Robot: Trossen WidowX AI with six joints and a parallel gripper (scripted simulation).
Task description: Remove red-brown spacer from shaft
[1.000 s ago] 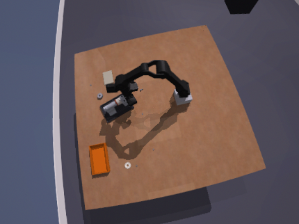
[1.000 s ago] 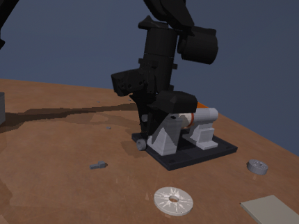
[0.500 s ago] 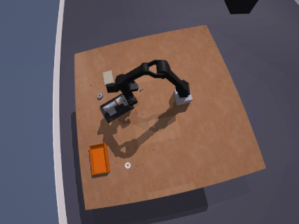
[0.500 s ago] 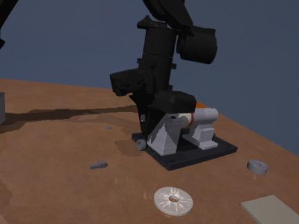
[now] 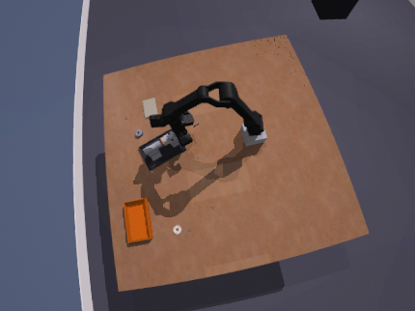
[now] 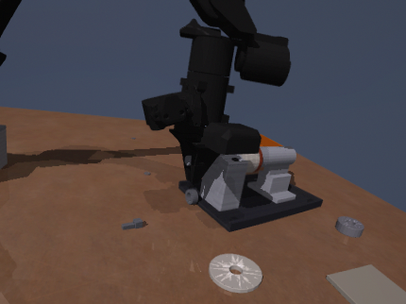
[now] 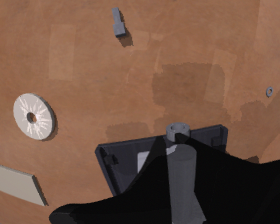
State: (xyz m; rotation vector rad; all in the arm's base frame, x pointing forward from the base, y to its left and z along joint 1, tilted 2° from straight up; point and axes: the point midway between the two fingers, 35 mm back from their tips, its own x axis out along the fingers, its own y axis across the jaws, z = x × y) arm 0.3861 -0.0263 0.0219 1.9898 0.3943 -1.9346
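Observation:
My gripper (image 6: 187, 164) (image 7: 168, 139) is shut on the grey shaft (image 7: 182, 187), at its end outside the near support block (image 6: 224, 187). In the exterior view the fingers hide most of that end. The big housing block (image 6: 279, 157) stands at the far end of the dark base plate (image 6: 274, 211) (image 7: 125, 151). The red-brown spacer (image 6: 261, 160) (image 5: 162, 142) is a thin ring, still up on the shaft line against the housing. Cream spacers (image 6: 251, 164) sit beside it, towards the support block. The wrist view does not show the spacers.
A grey ring (image 6: 192, 196) (image 7: 178, 131) is at the plate's near edge. A pale disc (image 6: 222, 276) (image 7: 42, 119), a grey bolt (image 6: 134, 224) (image 7: 119, 26), a grey knob (image 6: 349, 227) (image 5: 138, 133) and a beige tile (image 6: 368, 281) (image 5: 150, 107) lie around. An orange tray (image 5: 150, 220) stands farther off.

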